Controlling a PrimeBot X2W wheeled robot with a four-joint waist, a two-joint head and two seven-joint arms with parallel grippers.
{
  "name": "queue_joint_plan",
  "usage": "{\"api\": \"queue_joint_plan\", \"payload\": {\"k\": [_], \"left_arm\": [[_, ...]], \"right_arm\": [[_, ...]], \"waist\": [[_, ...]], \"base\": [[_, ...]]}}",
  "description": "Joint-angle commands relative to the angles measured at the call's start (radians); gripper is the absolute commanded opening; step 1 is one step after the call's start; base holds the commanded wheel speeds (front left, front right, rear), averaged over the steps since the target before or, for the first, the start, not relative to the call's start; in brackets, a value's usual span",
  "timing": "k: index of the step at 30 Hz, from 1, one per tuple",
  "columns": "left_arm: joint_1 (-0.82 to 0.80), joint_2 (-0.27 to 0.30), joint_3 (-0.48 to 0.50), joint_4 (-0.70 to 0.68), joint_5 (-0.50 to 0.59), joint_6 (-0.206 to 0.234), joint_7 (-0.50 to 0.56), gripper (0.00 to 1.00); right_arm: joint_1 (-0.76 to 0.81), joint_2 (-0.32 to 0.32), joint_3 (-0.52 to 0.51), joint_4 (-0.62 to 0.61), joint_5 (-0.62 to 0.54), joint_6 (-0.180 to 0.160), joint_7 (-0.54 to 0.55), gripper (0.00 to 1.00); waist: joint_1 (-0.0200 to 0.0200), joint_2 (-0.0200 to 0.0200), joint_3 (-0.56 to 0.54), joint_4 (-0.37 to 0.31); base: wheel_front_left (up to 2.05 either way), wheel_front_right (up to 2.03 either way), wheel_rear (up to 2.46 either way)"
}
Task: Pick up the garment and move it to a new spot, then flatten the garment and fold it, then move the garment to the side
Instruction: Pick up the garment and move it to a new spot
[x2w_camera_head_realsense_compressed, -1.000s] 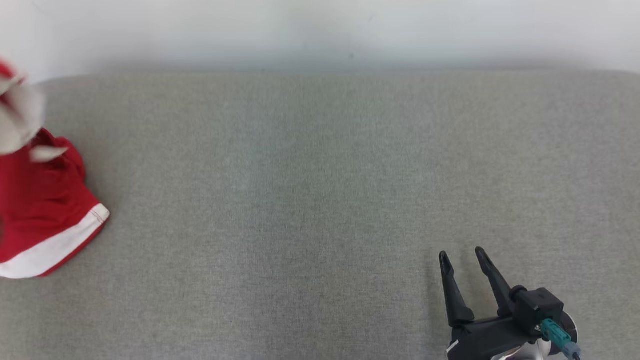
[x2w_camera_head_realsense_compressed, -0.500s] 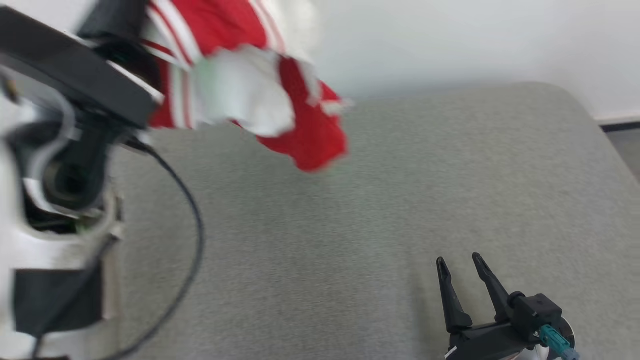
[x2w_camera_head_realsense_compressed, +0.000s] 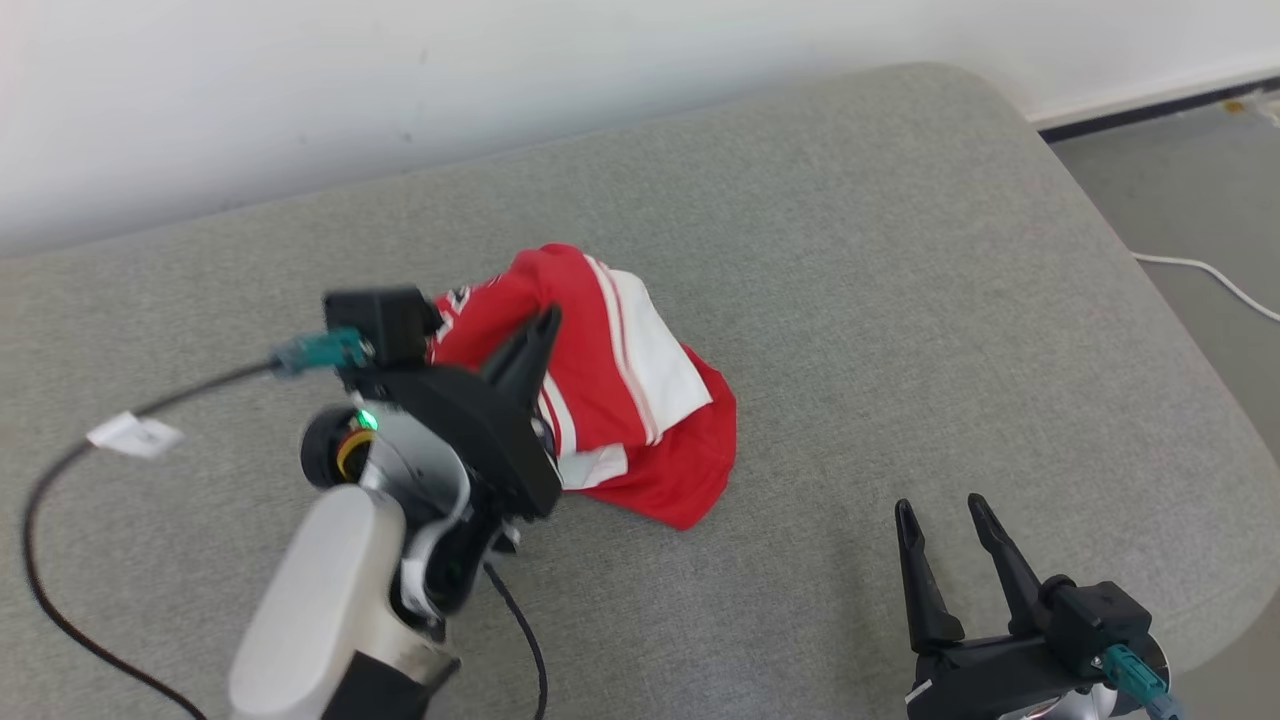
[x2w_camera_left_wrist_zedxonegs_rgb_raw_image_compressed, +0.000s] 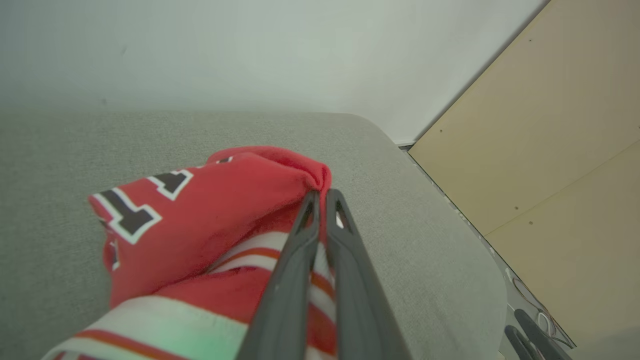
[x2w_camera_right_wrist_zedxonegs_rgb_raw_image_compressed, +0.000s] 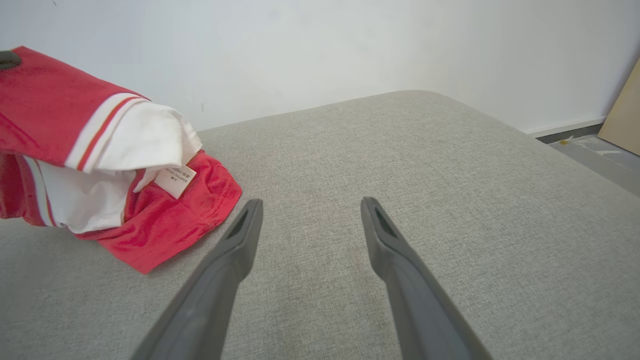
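Observation:
The red and white garment (x2w_camera_head_realsense_compressed: 640, 400) lies bunched in a heap in the middle of the grey padded surface (x2w_camera_head_realsense_compressed: 900, 300). My left gripper (x2w_camera_head_realsense_compressed: 545, 325) is shut on a red fold at the top of the heap, which the left wrist view shows as fabric (x2w_camera_left_wrist_zedxonegs_rgb_raw_image_compressed: 210, 210) pinched between the closed fingertips of the left gripper (x2w_camera_left_wrist_zedxonegs_rgb_raw_image_compressed: 322, 197). My right gripper (x2w_camera_head_realsense_compressed: 940, 508) stands open at the lower right, apart from the garment. Seen from the right wrist, the garment (x2w_camera_right_wrist_zedxonegs_rgb_raw_image_compressed: 100, 150) sits to the left of the open right gripper (x2w_camera_right_wrist_zedxonegs_rgb_raw_image_compressed: 310, 207), with a small label hanging from it.
The padded surface rounds off at its right edge, with grey floor and a white cable (x2w_camera_head_realsense_compressed: 1210, 275) beyond. A black cable (x2w_camera_head_realsense_compressed: 60, 470) trails from my left arm across the surface. A white wall runs behind, and a beige board (x2w_camera_left_wrist_zedxonegs_rgb_raw_image_compressed: 550, 125) leans at the right.
The head camera has swung right. My left gripper has carried the garment from the far left, through the air, and lowered it onto the middle of the surface. The right gripper stays open.

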Motion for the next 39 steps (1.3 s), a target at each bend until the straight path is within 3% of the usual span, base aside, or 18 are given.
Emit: {"api": "queue_joint_plan", "payload": {"k": [1,5,6,7,8,12,18,23,28,39], "left_arm": [[0.012,-0.003,-0.010,0.030,0.013,-0.005,-0.028,0.00],[0.020,-0.012,-0.052,0.154,0.025,-0.011,-0.129,0.00],[0.021,-0.014,-0.057,0.170,0.027,-0.010,-0.161,0.25],[0.021,-0.016,-0.062,0.180,0.030,-0.009,-0.200,0.84],[0.025,-0.017,-0.068,0.191,0.031,-0.008,-0.234,1.00],[0.051,-0.018,-0.088,0.190,0.064,-0.010,-0.410,1.00],[0.137,-0.006,-0.079,0.158,0.127,0.007,-0.560,1.00],[0.283,0.025,0.000,0.022,0.235,0.042,-0.572,1.00],[0.448,0.041,0.090,-0.102,0.339,0.041,-0.573,1.00],[0.619,0.044,0.184,-0.082,0.444,-0.002,-0.573,1.00]], "right_arm": [[-0.008,0.000,-0.002,-0.003,0.003,-0.002,0.000,1.00],[-0.007,0.000,0.003,0.000,-0.006,-0.002,-0.001,1.00],[-0.004,-0.001,0.002,0.001,-0.009,-0.002,-0.001,1.00],[0.000,-0.001,-0.001,0.002,-0.010,-0.002,-0.001,1.00],[0.007,-0.001,-0.009,0.003,-0.015,-0.002,-0.001,1.00],[0.029,-0.001,-0.033,0.003,-0.034,-0.002,-0.001,1.00],[0.059,-0.001,-0.072,-0.009,-0.062,-0.002,0.001,1.00],[0.087,-0.001,-0.094,-0.043,-0.086,-0.002,0.002,1.00],[0.116,-0.001,-0.107,-0.079,-0.108,-0.002,0.011,1.00],[0.182,-0.001,-0.128,-0.118,-0.129,-0.002,0.031,1.00]], "waist": [[-0.0001,-0.0001,0.023,-0.024],[-0.0001,-0.0001,0.005,-0.009],[-0.0001,-0.0001,-0.001,-0.003],[-0.0001,-0.0001,-0.008,0.005],[-0.0001,-0.0001,-0.018,0.016],[-0.0001,-0.0001,-0.050,0.066],[-0.0001,-0.0001,-0.102,0.144],[-0.0001,-0.0001,-0.146,0.218],[-0.0001,-0.0001,-0.174,0.274],[-0.0001,-0.0001,-0.206,0.321]], "base": [[0.00,0.00,0.00],[0.00,0.00,0.00],[0.00,0.00,0.00],[0.00,0.00,0.00],[0.00,0.00,0.00],[0.00,0.00,0.00],[0.00,0.00,0.00],[0.00,0.00,0.00],[0.00,0.00,0.00],[0.00,0.00,0.00]]}}
